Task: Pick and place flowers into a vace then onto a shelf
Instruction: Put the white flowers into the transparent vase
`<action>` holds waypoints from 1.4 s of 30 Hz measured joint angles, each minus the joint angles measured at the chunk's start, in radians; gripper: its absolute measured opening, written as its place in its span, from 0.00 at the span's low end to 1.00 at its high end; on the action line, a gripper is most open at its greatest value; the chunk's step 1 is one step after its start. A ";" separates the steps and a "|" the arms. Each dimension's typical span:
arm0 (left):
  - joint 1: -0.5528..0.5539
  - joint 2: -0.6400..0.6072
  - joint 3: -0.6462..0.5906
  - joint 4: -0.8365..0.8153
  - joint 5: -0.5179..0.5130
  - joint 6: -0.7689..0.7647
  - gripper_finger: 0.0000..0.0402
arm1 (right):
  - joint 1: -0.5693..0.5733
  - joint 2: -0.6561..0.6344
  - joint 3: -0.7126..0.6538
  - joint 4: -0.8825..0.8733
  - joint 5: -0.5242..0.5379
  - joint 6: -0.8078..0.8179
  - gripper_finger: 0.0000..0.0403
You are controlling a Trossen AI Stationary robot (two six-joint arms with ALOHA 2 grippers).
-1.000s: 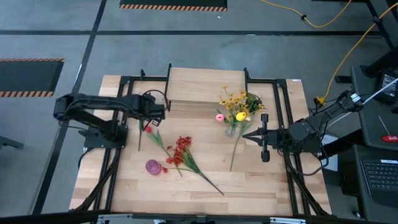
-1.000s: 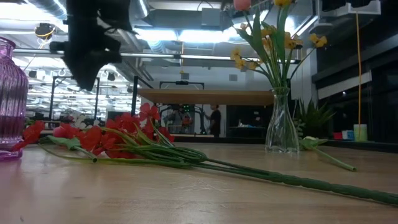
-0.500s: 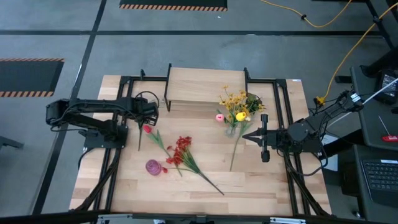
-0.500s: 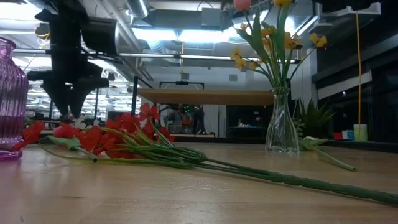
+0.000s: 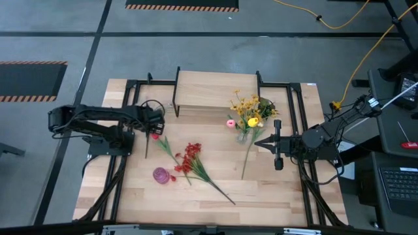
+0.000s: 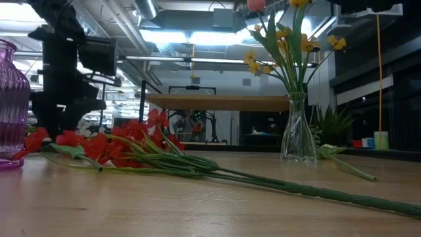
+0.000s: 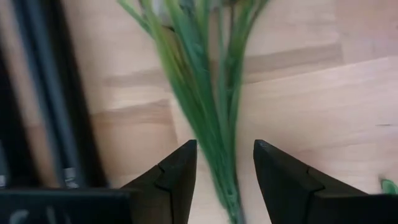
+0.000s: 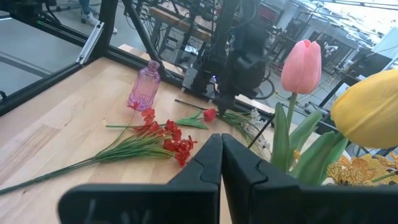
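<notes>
Left end effector (image 5: 157, 125) low over the light wooden worktop (image 5: 261, 189), fingers (image 7: 177, 177) apart astride the green stalks of a white flower bunch (image 5: 155, 136), not clamped. Right end effector (image 5: 256, 142) fingers together, beside the clear glass vase of pink and yellow flowers (image 5: 247, 121) right of centre. Red berry spray (image 5: 189, 160) mid-worktop, small purple glass vase (image 5: 160, 175) just left; light wood shelf on black legs (image 5: 215, 91) at far edge.

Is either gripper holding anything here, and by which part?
Nothing is held. Left gripper is open, straddling a green stalk; right gripper is shut on nothing.
</notes>
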 joint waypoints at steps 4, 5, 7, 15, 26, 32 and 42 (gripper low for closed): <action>0.000 0.000 -0.044 0.052 0.039 -0.006 0.38 | 0.000 0.000 0.000 0.000 0.000 0.000 0.02; 0.000 0.000 -0.054 0.054 0.045 -0.014 0.38 | 0.000 0.000 0.000 0.000 0.000 0.000 0.01; 0.000 0.000 -0.068 0.058 0.055 -0.029 0.38 | 0.000 0.000 0.000 0.000 0.000 0.000 0.01; 0.000 0.000 -0.073 0.076 0.065 -0.012 0.33 | 0.000 0.000 0.000 0.000 0.000 0.000 0.03; -0.001 -0.001 -0.074 0.117 0.077 0.042 0.03 | 0.000 0.001 0.000 0.000 0.000 0.000 0.03; 0.000 -0.035 -0.075 0.124 0.044 0.043 0.01 | 0.000 0.001 0.000 0.000 0.000 0.000 0.03; 0.000 -0.244 -0.027 0.021 -0.129 0.007 0.01 | 0.000 0.001 0.000 0.000 0.000 0.000 0.03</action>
